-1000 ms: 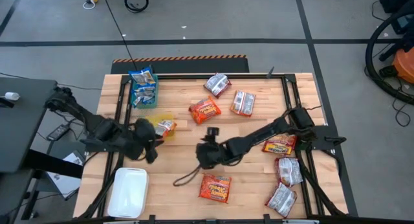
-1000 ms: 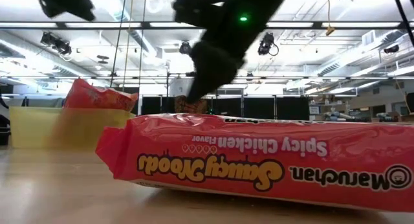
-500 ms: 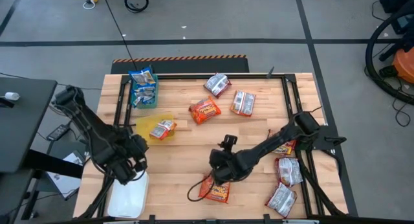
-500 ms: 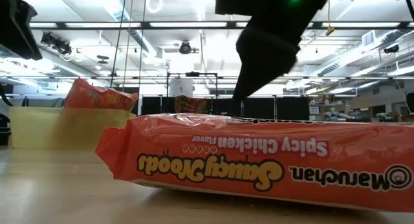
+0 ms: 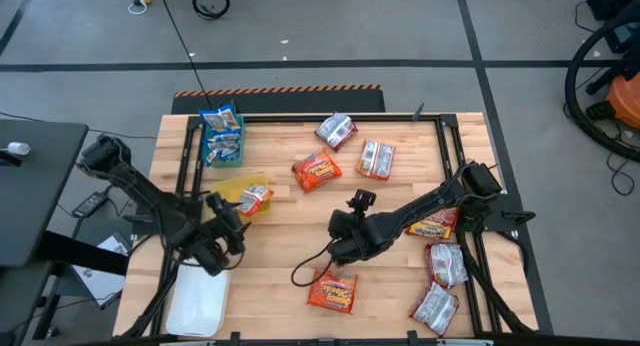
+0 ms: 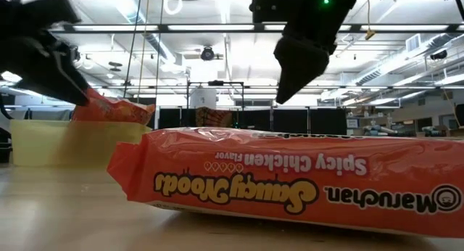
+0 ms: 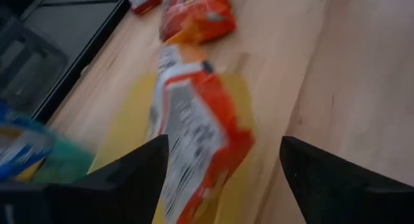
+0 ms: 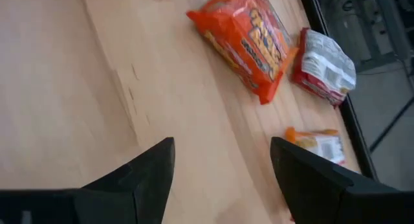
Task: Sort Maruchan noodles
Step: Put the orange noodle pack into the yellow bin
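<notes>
Maruchan noodle packets lie scattered on the wooden table. An orange one lies near the front edge and fills the low view. An orange-and-white one lies in the yellow bin. My left gripper stands open just short of that bin, touching nothing. My right gripper is open above bare wood at mid-table. It faces another orange packet and a silver one farther off.
A teal bin with blue packets stands at the far left and a white bin at the near left corner. More packets lie at the far middle and along the right edge. A black cable loops beside the near orange packet.
My left gripper swung from the yellow bin toward the near left corner, then came partway back while sinking lower. My right gripper went toward the near orange packet and the table's right, then drew back toward mid-table and turned. The packets have stayed in place.
</notes>
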`<state>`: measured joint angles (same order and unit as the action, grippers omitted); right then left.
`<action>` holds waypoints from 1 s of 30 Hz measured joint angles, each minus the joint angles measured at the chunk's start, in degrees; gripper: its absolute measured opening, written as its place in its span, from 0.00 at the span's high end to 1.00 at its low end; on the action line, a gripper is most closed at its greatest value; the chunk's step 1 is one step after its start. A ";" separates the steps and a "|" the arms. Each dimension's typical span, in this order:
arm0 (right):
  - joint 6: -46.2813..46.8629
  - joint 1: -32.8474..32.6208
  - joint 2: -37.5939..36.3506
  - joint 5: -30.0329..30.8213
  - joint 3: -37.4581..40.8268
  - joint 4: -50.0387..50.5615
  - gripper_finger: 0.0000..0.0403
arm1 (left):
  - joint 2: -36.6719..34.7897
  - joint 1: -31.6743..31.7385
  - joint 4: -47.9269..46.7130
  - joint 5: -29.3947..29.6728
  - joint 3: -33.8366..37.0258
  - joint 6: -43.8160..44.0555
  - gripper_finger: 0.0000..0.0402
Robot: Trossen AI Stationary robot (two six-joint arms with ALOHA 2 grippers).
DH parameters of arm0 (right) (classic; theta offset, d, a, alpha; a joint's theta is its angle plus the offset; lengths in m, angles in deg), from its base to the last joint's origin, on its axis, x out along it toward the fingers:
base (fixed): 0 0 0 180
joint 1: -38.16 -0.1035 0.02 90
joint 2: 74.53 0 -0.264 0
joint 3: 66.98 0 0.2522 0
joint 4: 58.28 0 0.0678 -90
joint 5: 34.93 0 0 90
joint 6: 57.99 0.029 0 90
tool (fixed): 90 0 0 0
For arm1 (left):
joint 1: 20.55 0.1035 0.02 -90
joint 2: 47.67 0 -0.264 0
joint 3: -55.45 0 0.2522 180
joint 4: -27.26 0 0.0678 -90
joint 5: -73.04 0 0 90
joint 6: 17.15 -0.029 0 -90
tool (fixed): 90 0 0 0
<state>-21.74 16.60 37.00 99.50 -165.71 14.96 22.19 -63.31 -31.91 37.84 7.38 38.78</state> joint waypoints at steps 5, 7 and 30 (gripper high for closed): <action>-0.23 0.62 0.00 -0.42 0.00 1.00 0.35 | 0.00 6.44 9.27 0.72 1.05 -8.39 0.27; -0.24 0.73 -0.09 -0.49 0.00 1.23 0.35 | 0.00 8.98 8.92 0.68 1.05 -5.51 0.29; -5.87 2.57 -0.20 -5.27 -2.63 -1.91 0.35 | -2.26 18.74 -13.38 -0.19 -7.32 29.14 0.97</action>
<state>-27.61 19.17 36.80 94.23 -168.35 13.04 19.93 -44.57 -45.29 37.65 0.06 67.93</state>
